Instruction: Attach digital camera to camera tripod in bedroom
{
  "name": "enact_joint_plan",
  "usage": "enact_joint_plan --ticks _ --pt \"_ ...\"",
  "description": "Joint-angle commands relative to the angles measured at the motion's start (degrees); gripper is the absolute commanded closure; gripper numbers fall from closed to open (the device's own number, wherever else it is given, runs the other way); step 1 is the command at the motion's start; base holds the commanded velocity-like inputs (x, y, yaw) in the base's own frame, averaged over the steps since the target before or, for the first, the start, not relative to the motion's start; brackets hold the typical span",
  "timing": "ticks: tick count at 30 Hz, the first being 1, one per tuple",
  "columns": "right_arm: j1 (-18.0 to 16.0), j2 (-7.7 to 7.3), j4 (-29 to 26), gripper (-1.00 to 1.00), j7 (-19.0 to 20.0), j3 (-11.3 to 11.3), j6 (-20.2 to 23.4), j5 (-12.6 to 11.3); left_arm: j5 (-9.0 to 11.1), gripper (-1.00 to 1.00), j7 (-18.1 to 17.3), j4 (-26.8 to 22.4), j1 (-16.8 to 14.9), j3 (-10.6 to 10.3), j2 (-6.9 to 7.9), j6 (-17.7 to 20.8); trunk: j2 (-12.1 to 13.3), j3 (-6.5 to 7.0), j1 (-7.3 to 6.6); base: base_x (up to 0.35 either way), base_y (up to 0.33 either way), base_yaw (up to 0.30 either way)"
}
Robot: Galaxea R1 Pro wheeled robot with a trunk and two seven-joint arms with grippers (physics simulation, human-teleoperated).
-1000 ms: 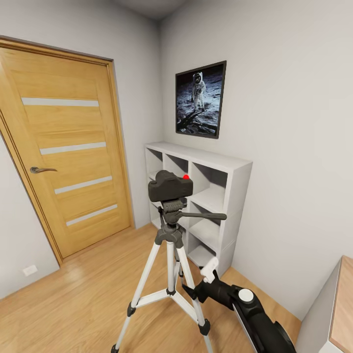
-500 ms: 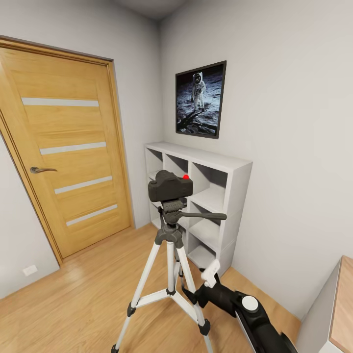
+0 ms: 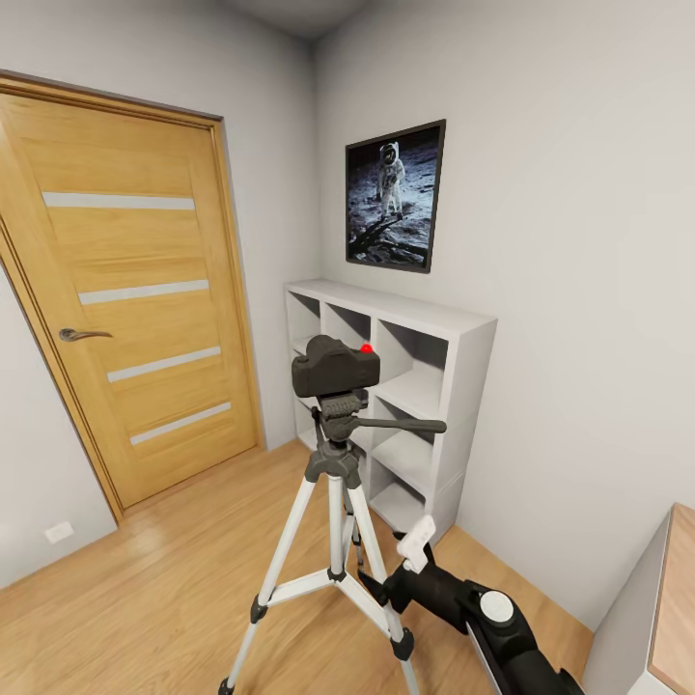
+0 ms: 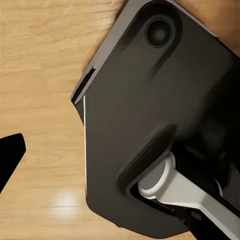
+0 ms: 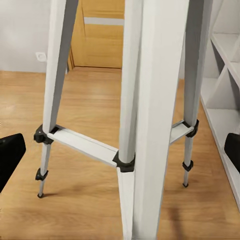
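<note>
Light-grey walls and a wood-plank floor (image 3: pixel 164 569) frame the bedroom, with an oak door (image 3: pixel 135 290) on the far left wall, a framed astronaut picture (image 3: pixel 395 196) on the right wall and white cube shelving (image 3: pixel 425 386) beneath it. Up and ahead of the right gripper (image 3: pixel 405 555), the digital camera (image 3: pixel 334 367) sits on the black head of the camera tripod (image 3: pixel 333 502), its red dot toward the shelving and the tripod's side handle pointing the same way. The tripod stands on the floor with its silver-white legs spread, one leg passing just in front of the right gripper. That gripper hangs low beside the leg, well below the camera, the white piece on its wrist raised toward the shelving; it holds nothing. In the right wrist view the tripod's legs (image 5: pixel 150 100), their black collars and the cross braces loom close, and the two dark fingertips (image 5: pixel 10 155) show at opposite edges, so the jaws stand wide apart with the centre leg between them and no contact visible. In the left wrist view the camera looks down on the robot's own dark base (image 4: pixel 160 125) over the planks, with one dark fingertip (image 4: pixel 9 155) at the edge; whether the left gripper is spread or closed cannot be told.
</note>
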Motion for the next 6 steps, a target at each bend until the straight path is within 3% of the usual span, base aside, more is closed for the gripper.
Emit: enact_joint_plan --ticks 1,6 --pt "0.02 0.03 -0.13 -1.00 0.26 -0.06 0.49 0.33 -0.10 -1.00 -0.13 -0.06 0.01 0.46 0.02 0.31 -0.04 -0.02 0.02 0.000 0.000 0.000" --pt "0.10 0.03 -0.24 -1.00 0.26 -0.07 1.11 0.31 -0.14 -1.00 -0.13 -0.06 0.03 0.46 0.02 0.31 -0.04 -0.02 0.02 0.000 0.000 0.000"
